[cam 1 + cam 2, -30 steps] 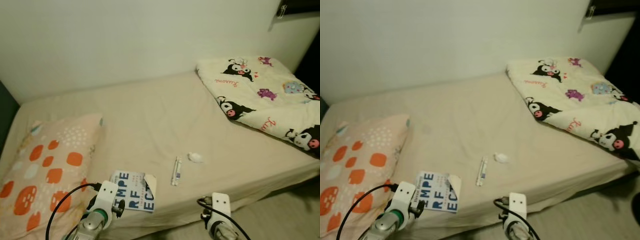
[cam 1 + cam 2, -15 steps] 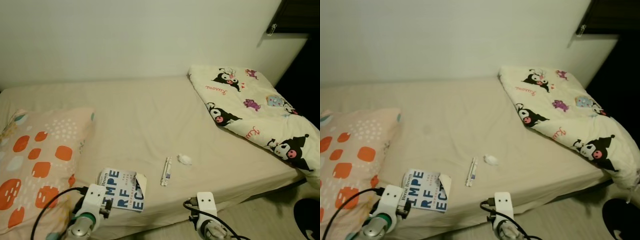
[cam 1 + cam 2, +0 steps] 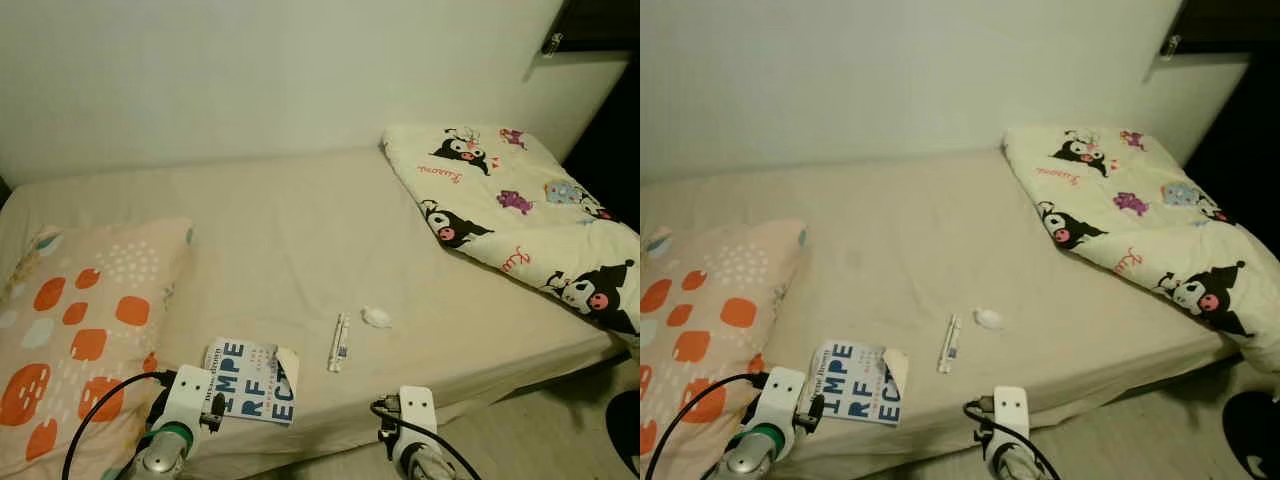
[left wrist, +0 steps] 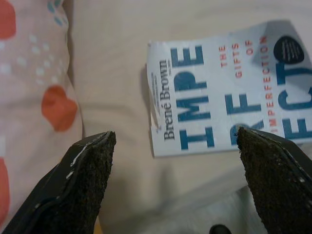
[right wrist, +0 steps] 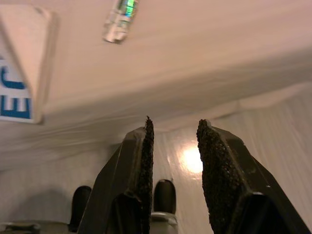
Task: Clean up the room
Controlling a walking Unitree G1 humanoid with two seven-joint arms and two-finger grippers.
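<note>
A white book with big blue letters (image 3: 250,368) lies near the front edge of the beige bed (image 3: 300,240). To its right lie a small white tube (image 3: 338,343) and a crumpled white tissue (image 3: 377,317). My left gripper (image 4: 178,185) hovers low before the bed's edge, open wide, with the book (image 4: 229,92) just beyond its fingers (image 4: 87,180). My right gripper (image 5: 174,141) hangs below the mattress edge, its fingers a narrow gap apart and holding nothing. The tube's end (image 5: 120,19) and a book corner (image 5: 22,63) lie beyond it.
A peach pillow with orange spots (image 3: 85,330) rests at the bed's left end. A folded cartoon-print blanket (image 3: 520,210) covers the right end and droops over the edge. A pale wall runs behind the bed. Light floor (image 3: 540,440) lies at the lower right.
The whole picture has swung sideways and back, so the camera moved. The book, tube and tissue lie where they were. Both wrists stay low at the bed's front edge.
</note>
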